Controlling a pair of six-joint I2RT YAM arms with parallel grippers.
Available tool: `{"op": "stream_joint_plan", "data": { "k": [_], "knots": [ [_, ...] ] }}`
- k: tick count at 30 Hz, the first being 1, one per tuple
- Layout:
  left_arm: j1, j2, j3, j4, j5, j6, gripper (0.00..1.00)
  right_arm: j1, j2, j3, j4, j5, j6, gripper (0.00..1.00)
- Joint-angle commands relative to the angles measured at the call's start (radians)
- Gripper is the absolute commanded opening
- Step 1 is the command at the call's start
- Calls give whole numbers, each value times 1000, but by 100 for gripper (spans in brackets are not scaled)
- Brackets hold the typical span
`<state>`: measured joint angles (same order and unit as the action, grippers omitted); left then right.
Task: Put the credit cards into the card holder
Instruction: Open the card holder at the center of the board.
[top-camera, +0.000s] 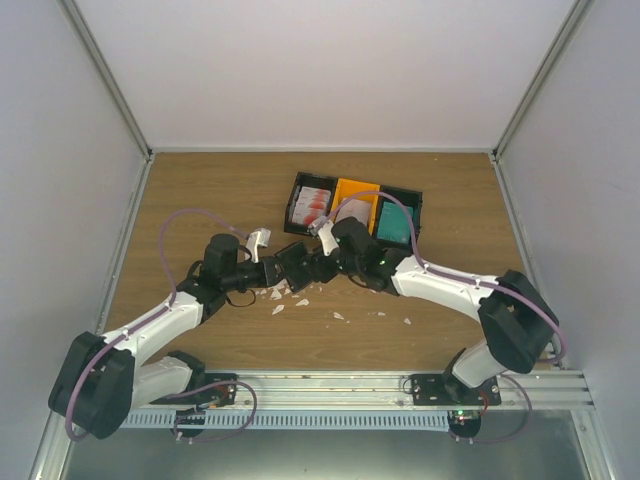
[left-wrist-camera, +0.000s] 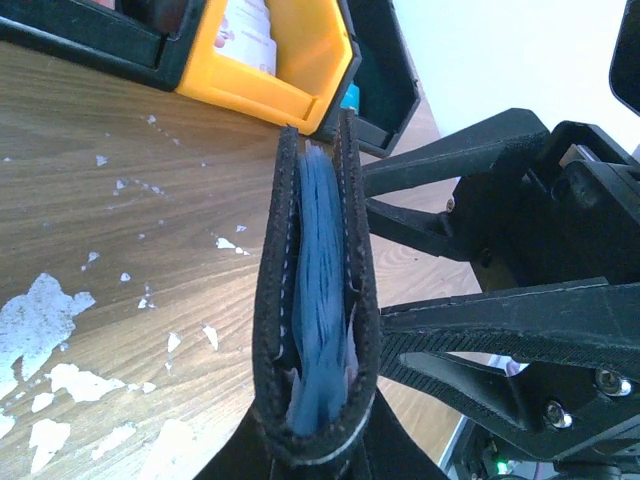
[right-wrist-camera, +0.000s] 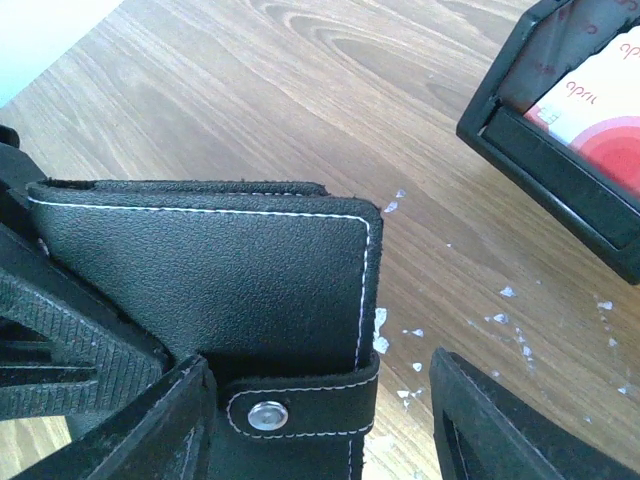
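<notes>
Left claw (left-wrist-camera: 318, 466) clamped shut on the card holder (left-wrist-camera: 318, 300), held over the table (right-wrist-camera: 300, 90). Right claw (right-wrist-camera: 320, 400) open, straddling the holder's snap strap (right-wrist-camera: 290, 414).

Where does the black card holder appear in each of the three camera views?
Top external: the card holder is near the centre of the table.
Left wrist: centre of the picture, seen edge-on, blue lining visible.
Right wrist: lower left, showing its black outer face and snap strap.
Shared landmark: the black tray of red-and-white cards, present in every view.
</notes>
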<state>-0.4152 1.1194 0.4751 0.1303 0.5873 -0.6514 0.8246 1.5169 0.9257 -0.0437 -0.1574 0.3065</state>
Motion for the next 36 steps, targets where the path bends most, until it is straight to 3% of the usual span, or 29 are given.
{"op": "stream_joint_plan", "data": {
  "k": [1,11,19,23,31,36],
  "knots": [
    [-5,4,25,56,17,4,0,4,39,41,-30,31,-3,59],
    [-5,-30,23,52,-6,14,0,-1,91,52,-165,283,96,45],
    [-6,-31,23,38,-8,16,0,-61,40,24,-185,296,162,38],
    [-6,-30,25,40,-7,16,0,-87,-7,3,-136,179,120,39],
    [-5,-21,30,36,-2,20,0,-109,-88,-64,8,-174,59,60],
    [-6,-21,29,35,2,19,0,-110,-48,-57,22,-244,55,61]
  ]
}}
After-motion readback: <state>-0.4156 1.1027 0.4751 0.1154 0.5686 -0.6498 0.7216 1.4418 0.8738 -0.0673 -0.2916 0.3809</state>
